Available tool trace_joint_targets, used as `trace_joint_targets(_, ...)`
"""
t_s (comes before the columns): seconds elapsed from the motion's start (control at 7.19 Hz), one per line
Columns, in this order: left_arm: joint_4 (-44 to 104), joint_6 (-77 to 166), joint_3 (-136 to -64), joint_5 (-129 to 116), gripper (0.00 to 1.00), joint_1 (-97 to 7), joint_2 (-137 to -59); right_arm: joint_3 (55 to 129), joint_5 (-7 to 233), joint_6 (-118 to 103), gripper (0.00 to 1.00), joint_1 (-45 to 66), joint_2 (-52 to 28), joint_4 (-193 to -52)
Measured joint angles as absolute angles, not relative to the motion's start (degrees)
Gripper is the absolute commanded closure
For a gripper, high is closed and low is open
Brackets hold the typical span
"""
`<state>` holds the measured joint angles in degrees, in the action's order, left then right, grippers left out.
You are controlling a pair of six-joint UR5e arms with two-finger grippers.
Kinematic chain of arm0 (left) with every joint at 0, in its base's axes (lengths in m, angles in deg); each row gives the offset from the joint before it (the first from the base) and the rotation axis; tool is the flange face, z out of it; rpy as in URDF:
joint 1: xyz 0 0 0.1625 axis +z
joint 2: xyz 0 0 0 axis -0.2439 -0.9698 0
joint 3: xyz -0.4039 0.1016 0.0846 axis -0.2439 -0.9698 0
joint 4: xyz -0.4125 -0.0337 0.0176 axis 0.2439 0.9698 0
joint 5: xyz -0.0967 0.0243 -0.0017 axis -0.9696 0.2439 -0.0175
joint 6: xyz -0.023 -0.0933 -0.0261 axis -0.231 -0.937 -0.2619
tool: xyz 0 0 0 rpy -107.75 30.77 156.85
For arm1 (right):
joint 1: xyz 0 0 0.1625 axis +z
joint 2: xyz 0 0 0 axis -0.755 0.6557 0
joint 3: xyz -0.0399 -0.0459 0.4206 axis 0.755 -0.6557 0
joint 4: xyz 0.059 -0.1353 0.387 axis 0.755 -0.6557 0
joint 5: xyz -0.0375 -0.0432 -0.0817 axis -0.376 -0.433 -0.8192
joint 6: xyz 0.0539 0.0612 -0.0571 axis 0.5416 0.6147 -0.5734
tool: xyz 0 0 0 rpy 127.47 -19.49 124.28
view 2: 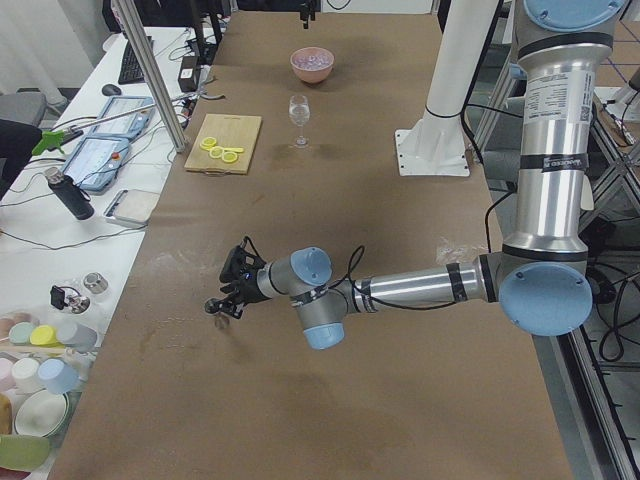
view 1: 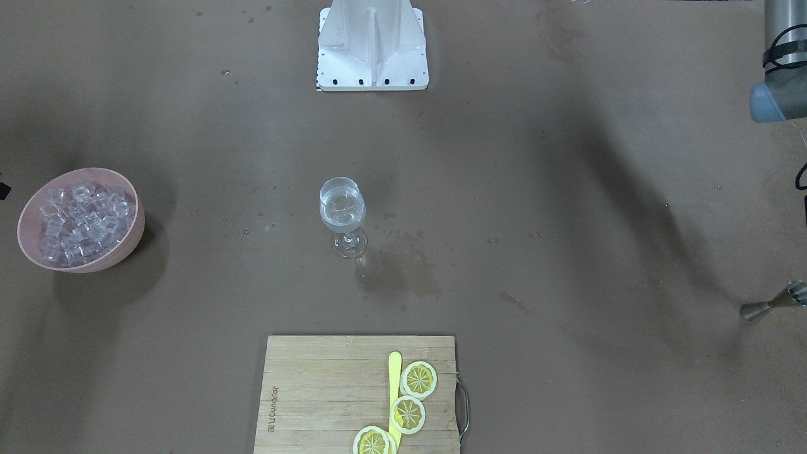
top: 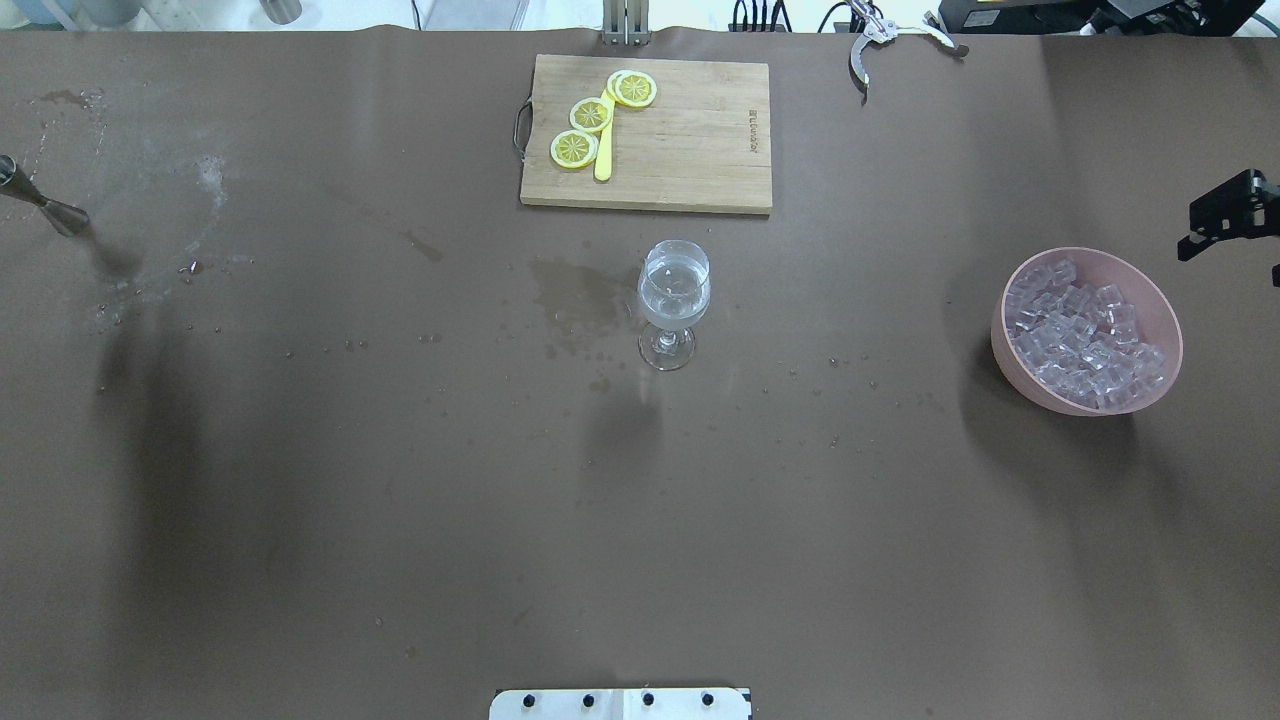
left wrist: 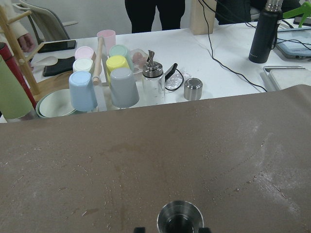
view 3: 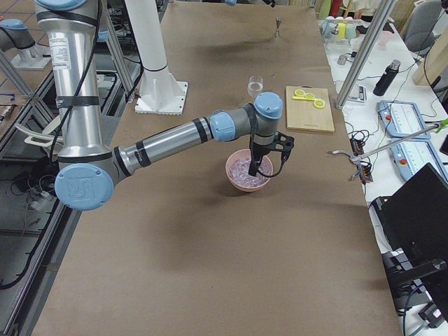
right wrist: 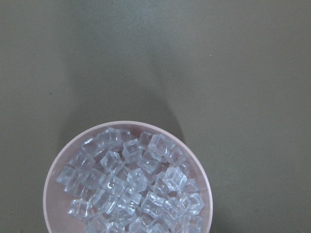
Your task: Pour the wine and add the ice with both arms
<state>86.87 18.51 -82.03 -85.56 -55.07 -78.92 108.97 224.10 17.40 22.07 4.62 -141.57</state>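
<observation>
Brown surface (top: pixel 400 480) carries everything. Clock bearings are from the overhead view, with the glass at dial centre.

- **Left arm** (view 2: pixel 420 288): stretched low toward 9 o'clock, out at the surface's end. The left pincer (view 2: pixel 226 298) is part open above a steel jigger (top: pixel 45 205). The jigger is upright, mouth facing the wrist camera, with black fingertips on either side of it.
- **Right arm** (view 3: pixel 168 140): reaches out to 3 o'clock. The right pincer (view 3: pixel 257 166) hangs over the bowl, pointing down. It's fully open. Nothing is visible in it.
- **Wooden cutting board** (top: pixel 690 140): at 12 o'clock, near the glass, not touching.
- **Pink bowl** (top: pixel 998 340): at 3 o'clock, upright, well apart from the glass.
- **Stemmed glass** (top: pixel 667 352): upright, mid-surface.
- **Wet patch** (top: pixel 575 300): just beside the glass at 9 o'clock.
- **Three lemon slices** (top: pixel 590 115) and a yellow stick (top: pixel 603 160): on the board's 10 o'clock part, slices touching the stick.
- **Ice** (top: pixel 1085 340): many clear cubes, all heaped in the bowl.
- **Wine** (top: pixel 673 300): clear, partly filling the glass.
</observation>
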Motion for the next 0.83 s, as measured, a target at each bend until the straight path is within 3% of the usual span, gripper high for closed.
trace_joint_targets(0.28,91.2,18.4,-78.2,-81.6,0.42,-51.9,-80.5,109.6,223.0,20.3,0.0,18.3,4.6,-141.5)
trace_joint_targets(0.83,94.7,19.1,-73.0,-78.7,0.41,-51.2,-81.2,109.4,218.7,20.0,0.0,13.6,5.6,-135.6)
